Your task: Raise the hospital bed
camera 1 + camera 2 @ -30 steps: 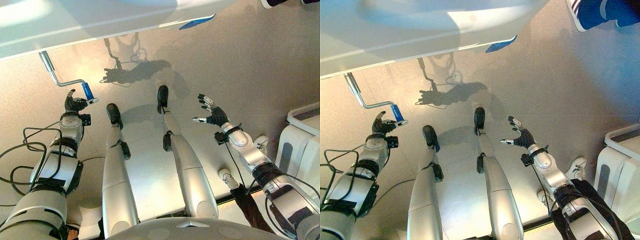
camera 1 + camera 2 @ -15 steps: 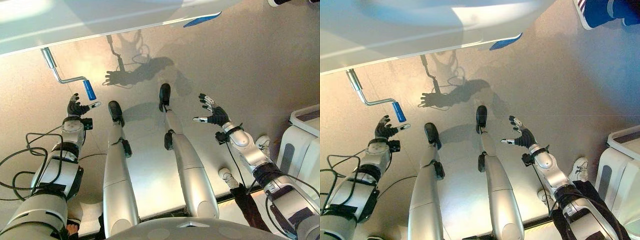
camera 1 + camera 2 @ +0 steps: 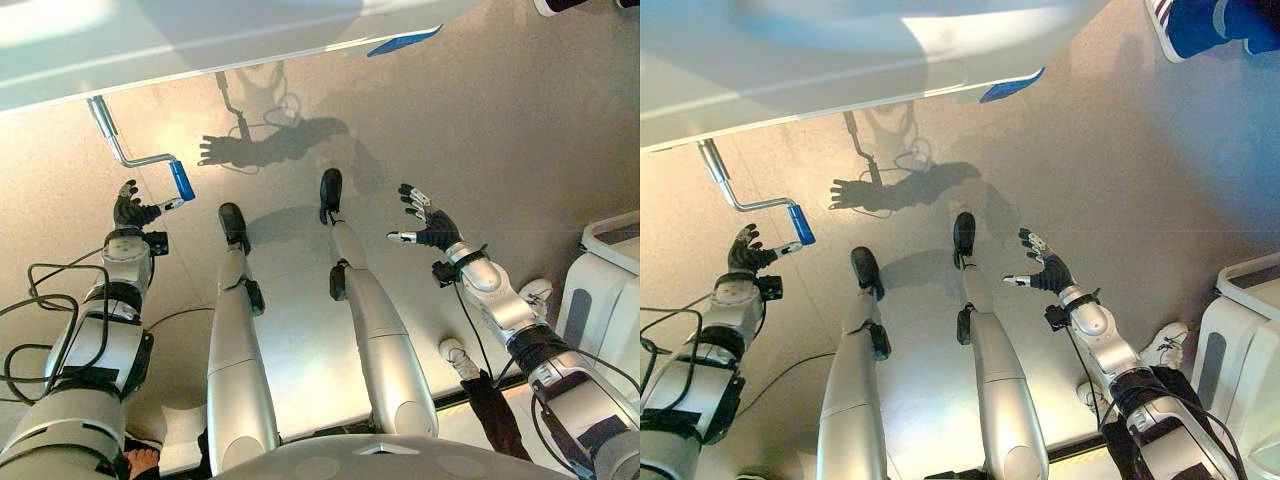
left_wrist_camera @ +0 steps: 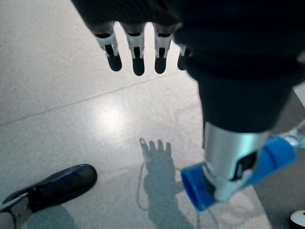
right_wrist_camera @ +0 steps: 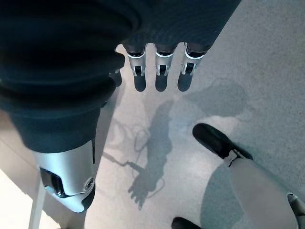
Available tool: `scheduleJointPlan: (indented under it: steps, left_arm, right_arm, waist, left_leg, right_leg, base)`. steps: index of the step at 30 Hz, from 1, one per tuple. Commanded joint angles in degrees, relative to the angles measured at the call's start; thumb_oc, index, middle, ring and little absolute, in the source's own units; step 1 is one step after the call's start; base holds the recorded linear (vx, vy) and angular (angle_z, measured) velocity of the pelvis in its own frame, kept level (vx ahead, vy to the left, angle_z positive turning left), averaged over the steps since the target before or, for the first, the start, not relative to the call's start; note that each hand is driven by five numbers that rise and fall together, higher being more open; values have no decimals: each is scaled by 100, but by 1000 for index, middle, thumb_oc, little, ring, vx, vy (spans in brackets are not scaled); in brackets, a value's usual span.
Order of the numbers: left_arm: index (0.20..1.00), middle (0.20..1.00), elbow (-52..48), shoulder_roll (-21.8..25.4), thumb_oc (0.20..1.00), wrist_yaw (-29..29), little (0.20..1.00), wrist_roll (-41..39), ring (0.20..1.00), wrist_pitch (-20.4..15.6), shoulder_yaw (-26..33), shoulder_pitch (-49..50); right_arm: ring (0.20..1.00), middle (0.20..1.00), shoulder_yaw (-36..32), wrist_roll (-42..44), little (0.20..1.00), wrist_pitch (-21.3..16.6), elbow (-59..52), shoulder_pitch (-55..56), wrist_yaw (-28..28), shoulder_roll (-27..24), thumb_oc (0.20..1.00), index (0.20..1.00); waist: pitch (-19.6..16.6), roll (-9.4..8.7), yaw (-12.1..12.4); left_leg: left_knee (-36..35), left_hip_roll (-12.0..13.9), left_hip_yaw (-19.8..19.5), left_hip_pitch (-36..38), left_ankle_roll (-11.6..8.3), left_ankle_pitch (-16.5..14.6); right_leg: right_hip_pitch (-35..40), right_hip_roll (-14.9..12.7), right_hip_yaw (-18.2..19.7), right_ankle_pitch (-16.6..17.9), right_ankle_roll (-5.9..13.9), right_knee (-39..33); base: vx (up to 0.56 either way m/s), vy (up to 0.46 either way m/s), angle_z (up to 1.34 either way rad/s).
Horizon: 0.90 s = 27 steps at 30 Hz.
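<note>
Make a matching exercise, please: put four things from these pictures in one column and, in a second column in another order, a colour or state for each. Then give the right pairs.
Things
1. crank grip
2. crank rod
3. left hand
4. person's shoe

Colour or state
A. silver metal, bent
B. open, beside the grip, holding nothing
C. blue with white stripes, on the floor
D. plain blue

Pairs: 1-D, 2-A, 3-B, 4-C

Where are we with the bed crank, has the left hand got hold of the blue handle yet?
Not yet. The left hand is open beside the crank's blue handle, its thumb next to the grip and fingers straight, nothing curled round it. The crank hangs from the bed frame. The right hand hovers open, idle. Grasping and all the cranking are left.
</note>
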Motion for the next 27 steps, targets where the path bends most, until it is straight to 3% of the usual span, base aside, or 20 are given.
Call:
scheduleJointPlan:
  steps: [1,27]
  left_arm:
    - [1000,1000,-225,138,1000,78,1000,-71,1000,-117,14,-106]
    - [1000,1000,0,32,1000,53,1000,-17,1000,-81,-532,-1059]
  right_arm:
    - [1000,1000,-82,202,1000,-168,-410,324,52,-245,1000,1000]
    - [1000,1000,205,322,1000,-144,-499,163,165,-314,1000,1000]
  waist:
    - [187,34,35]
    - [217,-54,-138]
  left_leg:
    - [-544,-331,121,405,370,238]
    - [-466,-308,149,332,378,169]
  right_leg:
    - [371,-66,79,-702,875,697]
    - [262,-44,117,-722,881,774]
  base:
    - [0,0,0]
    - [0,0,0]
